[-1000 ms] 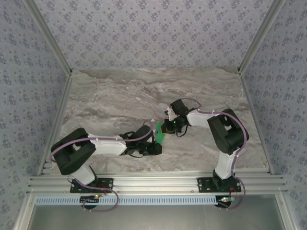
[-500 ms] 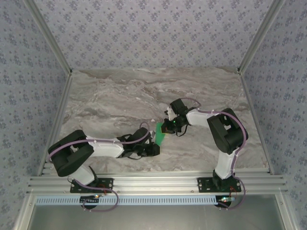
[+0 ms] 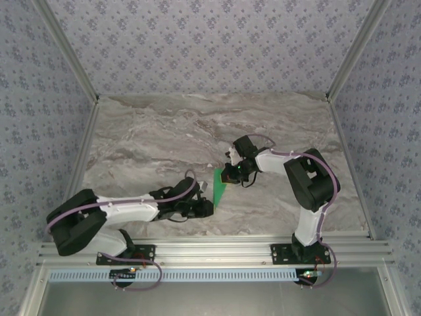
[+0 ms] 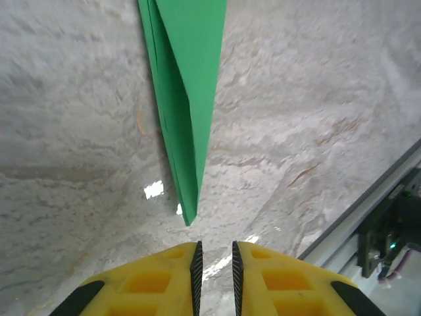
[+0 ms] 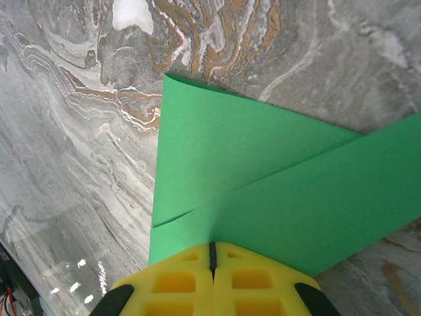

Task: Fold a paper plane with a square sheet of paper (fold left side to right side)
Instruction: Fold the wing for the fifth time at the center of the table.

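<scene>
Marble tabletop (image 3: 151, 145): my right jaws pinch green paper (image 3: 219, 186) at far end, left jaws slightly spread by near tip; I'd press the crease slowly.

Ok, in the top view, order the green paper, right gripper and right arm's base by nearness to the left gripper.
1. green paper, just ahead of the left gripper.
2. right gripper, at the paper's far end.
3. right arm's base, near edge, right side.

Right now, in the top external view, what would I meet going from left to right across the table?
Left tool → folded green paper → right tool → right arm's elbow.
</scene>
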`<action>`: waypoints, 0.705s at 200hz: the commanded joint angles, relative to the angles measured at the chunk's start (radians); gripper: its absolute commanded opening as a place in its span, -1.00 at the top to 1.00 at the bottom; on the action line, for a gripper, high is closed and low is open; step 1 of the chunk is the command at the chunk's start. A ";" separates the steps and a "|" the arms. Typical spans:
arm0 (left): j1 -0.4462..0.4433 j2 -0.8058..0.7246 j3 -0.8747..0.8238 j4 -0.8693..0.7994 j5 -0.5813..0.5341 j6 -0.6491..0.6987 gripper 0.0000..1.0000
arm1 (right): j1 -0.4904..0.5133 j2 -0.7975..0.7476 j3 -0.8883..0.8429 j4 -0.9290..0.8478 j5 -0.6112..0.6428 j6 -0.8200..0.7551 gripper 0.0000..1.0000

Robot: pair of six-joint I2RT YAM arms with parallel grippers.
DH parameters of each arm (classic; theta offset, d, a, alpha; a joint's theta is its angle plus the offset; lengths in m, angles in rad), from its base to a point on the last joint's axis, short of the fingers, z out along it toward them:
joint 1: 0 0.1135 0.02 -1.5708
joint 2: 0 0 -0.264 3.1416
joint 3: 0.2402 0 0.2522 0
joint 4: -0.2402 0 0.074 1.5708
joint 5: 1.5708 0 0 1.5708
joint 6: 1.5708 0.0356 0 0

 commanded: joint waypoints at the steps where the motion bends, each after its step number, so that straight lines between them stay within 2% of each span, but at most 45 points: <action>1: 0.030 -0.026 0.062 -0.056 0.019 0.049 0.56 | 0.002 0.068 -0.019 -0.054 0.132 -0.017 0.88; 88: 0.045 0.261 0.246 -0.011 0.067 0.136 0.51 | 0.005 0.067 -0.013 -0.064 0.130 -0.018 0.88; 141: 0.044 0.303 0.198 0.007 0.057 0.102 0.52 | 0.008 0.068 -0.013 -0.067 0.132 -0.020 0.88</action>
